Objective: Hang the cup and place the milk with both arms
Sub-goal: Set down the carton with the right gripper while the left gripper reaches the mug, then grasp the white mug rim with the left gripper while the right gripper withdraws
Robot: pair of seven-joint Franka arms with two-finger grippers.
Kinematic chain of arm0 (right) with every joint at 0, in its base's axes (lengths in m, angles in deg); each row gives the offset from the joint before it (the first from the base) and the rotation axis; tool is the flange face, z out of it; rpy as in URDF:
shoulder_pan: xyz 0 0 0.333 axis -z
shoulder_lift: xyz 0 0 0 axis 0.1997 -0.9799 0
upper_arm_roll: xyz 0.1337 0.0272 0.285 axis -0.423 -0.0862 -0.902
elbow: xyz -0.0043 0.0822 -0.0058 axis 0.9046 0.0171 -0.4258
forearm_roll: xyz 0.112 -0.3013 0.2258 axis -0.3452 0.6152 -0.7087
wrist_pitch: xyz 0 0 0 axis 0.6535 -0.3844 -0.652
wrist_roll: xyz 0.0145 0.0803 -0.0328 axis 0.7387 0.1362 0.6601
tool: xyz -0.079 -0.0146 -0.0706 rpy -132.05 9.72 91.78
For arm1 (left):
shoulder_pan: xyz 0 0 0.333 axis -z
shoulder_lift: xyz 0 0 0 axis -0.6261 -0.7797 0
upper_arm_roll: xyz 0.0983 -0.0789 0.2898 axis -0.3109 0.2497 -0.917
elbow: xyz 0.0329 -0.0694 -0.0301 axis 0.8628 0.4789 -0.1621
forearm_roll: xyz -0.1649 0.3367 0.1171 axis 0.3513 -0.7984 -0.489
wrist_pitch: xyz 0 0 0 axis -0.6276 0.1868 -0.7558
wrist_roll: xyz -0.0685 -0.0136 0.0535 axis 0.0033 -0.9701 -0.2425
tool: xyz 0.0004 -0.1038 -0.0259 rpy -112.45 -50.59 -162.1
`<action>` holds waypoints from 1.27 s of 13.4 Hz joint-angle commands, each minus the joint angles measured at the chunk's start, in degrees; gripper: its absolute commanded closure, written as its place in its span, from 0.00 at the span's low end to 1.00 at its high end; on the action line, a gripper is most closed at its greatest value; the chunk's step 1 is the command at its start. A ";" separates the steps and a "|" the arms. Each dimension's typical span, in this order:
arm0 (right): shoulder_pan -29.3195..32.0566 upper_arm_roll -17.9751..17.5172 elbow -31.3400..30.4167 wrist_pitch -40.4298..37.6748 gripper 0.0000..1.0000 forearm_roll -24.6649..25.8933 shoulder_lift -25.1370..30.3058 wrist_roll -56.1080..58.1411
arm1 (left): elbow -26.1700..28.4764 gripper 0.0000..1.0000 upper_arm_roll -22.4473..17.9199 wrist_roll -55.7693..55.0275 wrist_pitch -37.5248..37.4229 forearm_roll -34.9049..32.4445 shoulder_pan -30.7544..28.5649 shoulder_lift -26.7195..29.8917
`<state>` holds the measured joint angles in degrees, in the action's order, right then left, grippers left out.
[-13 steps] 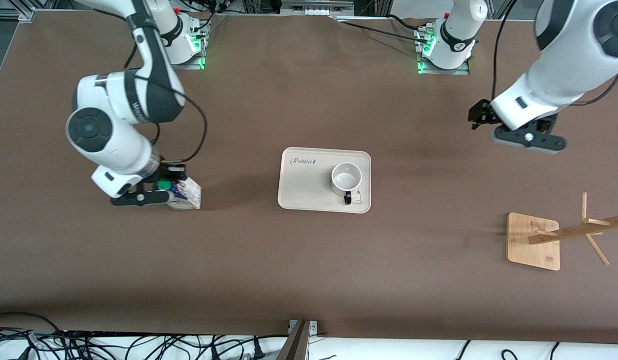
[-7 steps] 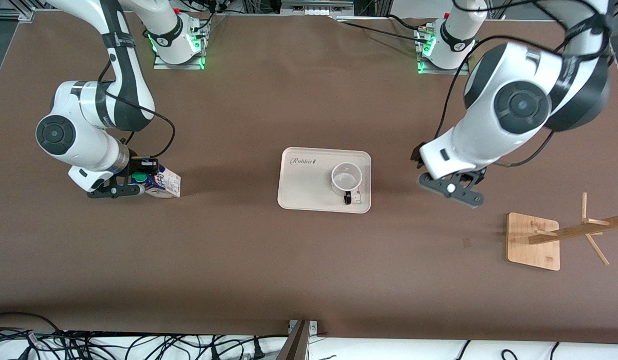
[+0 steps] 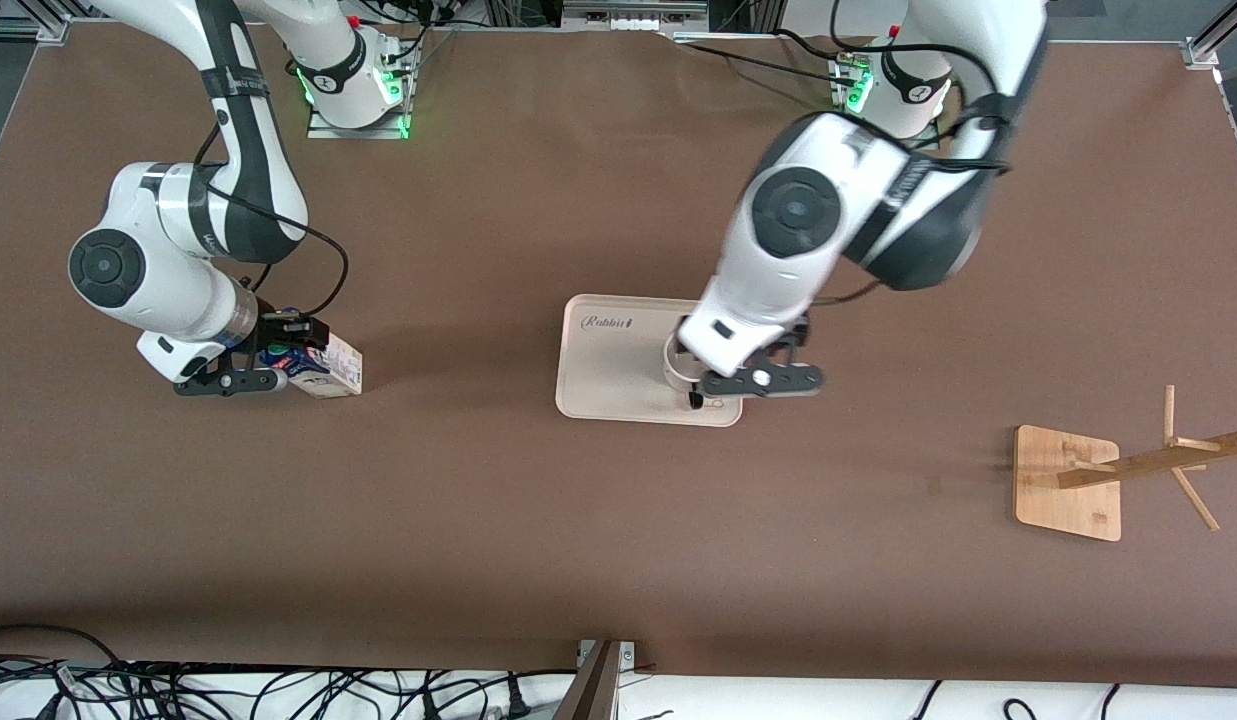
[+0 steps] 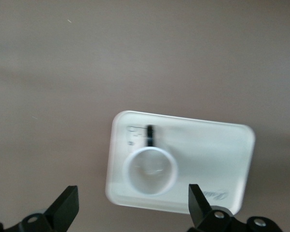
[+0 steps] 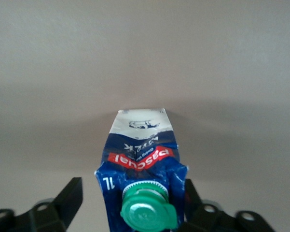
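The left gripper (image 3: pixel 750 378) hangs over the small white ceramic mug with the black loop handle (image 4: pixel 150 169), its black fingers (image 4: pixel 64 208) spread wide apart and holding nothing; the mug stands upright in the pale rectangular plastic tray (image 3: pixel 610 360) at the middle of the table, toward the tray's corner nearest the left arm's end and the front camera; the wooden peg rack on its square bamboo base (image 3: pixel 1068 482) stands well apart, at the left arm's end of the table; the right gripper (image 3: pixel 278 362) sits at the small dark blue and white gable-top milk carton with the round green screw cap (image 5: pixel 144 164), a finger on each side of it, though whether they actually press it I cannot tell; the carton rests on the brown table (image 3: pixel 578 540) toward the right arm's end. My worry is the mug; a descent off the rim's centre could knock it or skid the tray; a carton gripped this high might tilt once raised.
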<state>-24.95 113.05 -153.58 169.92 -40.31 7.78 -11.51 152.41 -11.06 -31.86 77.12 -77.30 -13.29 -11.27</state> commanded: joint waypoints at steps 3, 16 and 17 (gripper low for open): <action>0.35 -0.40 9.47 -9.93 0.00 -0.66 2.50 -1.57 | 9.07 0.00 -0.71 -7.08 9.22 -3.20 4.06 -2.40; 24.12 -23.74 12.75 -23.14 0.00 7.86 18.76 -0.52 | 16.39 1.00 -0.19 -10.17 20.32 -6.99 3.89 -5.05; 27.90 -27.52 12.58 -23.92 0.00 8.04 19.46 0.09 | 16.12 1.00 -0.18 -10.51 20.32 -6.91 3.79 -4.96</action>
<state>-4.29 92.45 -139.53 147.23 -33.19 24.73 -12.24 168.98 -11.39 -41.48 97.32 -83.22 -9.15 -16.85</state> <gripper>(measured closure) 0.000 0.934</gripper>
